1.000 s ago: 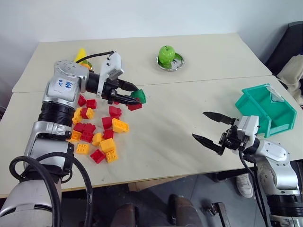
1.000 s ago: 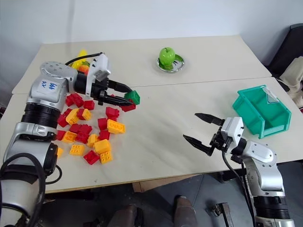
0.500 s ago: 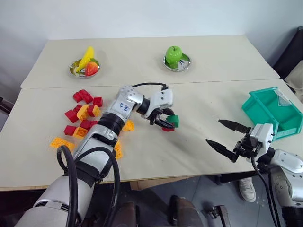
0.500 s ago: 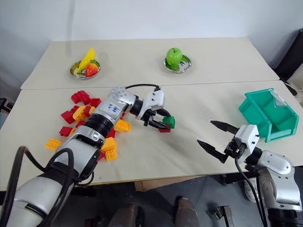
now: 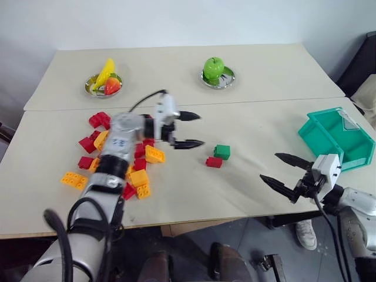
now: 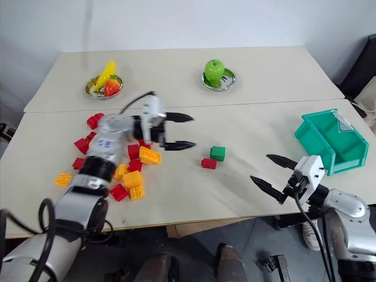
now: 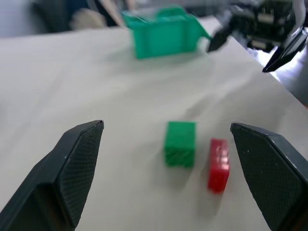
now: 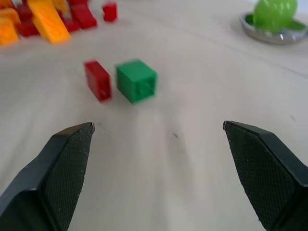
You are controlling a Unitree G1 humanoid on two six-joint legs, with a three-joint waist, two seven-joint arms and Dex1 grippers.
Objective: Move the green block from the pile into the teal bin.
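The green block (image 5: 222, 152) lies free on the table's middle, with a small red brick (image 5: 214, 162) beside it; both also show in the left wrist view, green block (image 7: 180, 143). My left gripper (image 5: 190, 129) is open and empty, a short way left of the block, over the edge of the pile (image 5: 117, 158) of red, yellow and orange bricks. The teal bin (image 5: 337, 136) stands at the table's right edge. My right gripper (image 5: 284, 171) hangs open and empty near the front right, in front of the bin. The right wrist view shows the green block (image 8: 137, 80).
At the back a metal dish holds a green apple (image 5: 214, 68); another dish (image 5: 103, 83) at the back left holds a banana and a red fruit. A seam (image 5: 264, 100) runs across the table. A dark chair (image 5: 364, 64) stands beyond the right edge.
My left gripper carried the green block right, let it go on the table's middle, opened and drew back left toward the pile. The camera view shifted. The right gripper moved slightly right.
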